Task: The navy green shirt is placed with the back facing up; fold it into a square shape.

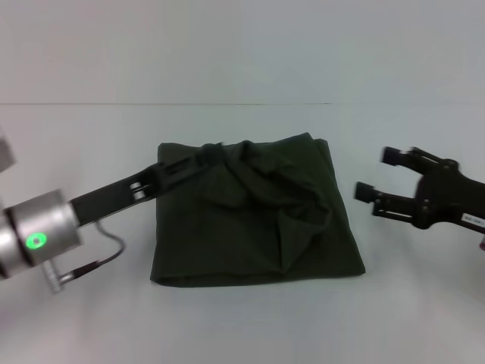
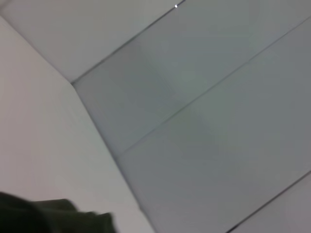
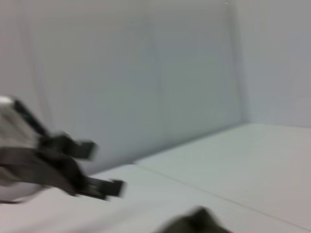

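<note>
We are reaching over the far left corner of the navy green shirt (image 1: 258,216), lying folded mid-table, with our left gripper (image 1: 203,157) open above the cloth, aiming to lay it flat, while our right gripper (image 1: 377,174) is moving, open, beside it.

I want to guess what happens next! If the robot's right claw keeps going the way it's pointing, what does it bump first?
Probably the navy green shirt. The open right gripper points toward its right edge, though it may hang above the cloth.

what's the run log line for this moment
dark green cotton shirt: folded, rumpled top | left gripper: at its far-left corner | right gripper: open, clear
</note>
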{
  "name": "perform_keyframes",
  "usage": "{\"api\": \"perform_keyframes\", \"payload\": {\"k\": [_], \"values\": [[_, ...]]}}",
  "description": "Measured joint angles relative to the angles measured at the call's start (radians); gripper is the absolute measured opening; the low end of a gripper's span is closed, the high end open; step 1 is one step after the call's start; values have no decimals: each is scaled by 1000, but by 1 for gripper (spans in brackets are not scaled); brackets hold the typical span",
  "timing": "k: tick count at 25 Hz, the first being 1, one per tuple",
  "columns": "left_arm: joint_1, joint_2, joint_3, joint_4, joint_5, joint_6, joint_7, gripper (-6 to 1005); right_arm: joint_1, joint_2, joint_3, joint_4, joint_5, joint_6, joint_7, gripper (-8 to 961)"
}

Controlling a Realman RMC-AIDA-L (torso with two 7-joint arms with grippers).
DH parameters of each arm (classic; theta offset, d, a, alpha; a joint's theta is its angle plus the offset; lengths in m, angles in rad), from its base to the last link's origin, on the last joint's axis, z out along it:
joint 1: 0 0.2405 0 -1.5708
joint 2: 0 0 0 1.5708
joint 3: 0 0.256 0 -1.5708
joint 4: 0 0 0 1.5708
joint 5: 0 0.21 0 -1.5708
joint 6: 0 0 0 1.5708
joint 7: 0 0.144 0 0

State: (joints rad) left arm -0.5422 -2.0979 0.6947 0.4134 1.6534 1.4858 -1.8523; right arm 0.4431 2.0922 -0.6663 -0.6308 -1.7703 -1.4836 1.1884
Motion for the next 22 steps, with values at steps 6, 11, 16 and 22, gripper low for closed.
{"api": "perform_keyframes", "payload": {"k": [6,11,16,22], "values": [[102,51,1,19,0,68,111,921,92,1,-131,-4,-4,-88,14,928],[149,50,1,47,0,126,212,921,194,7,-233,101,4,1,8,927],[160,47,-2,54,20,132,248,921,304,13,-285,238,5,126,12,925],[161,48,-5,56,25,129,267,921,386,21,-335,346,8,242,13,924]]}}
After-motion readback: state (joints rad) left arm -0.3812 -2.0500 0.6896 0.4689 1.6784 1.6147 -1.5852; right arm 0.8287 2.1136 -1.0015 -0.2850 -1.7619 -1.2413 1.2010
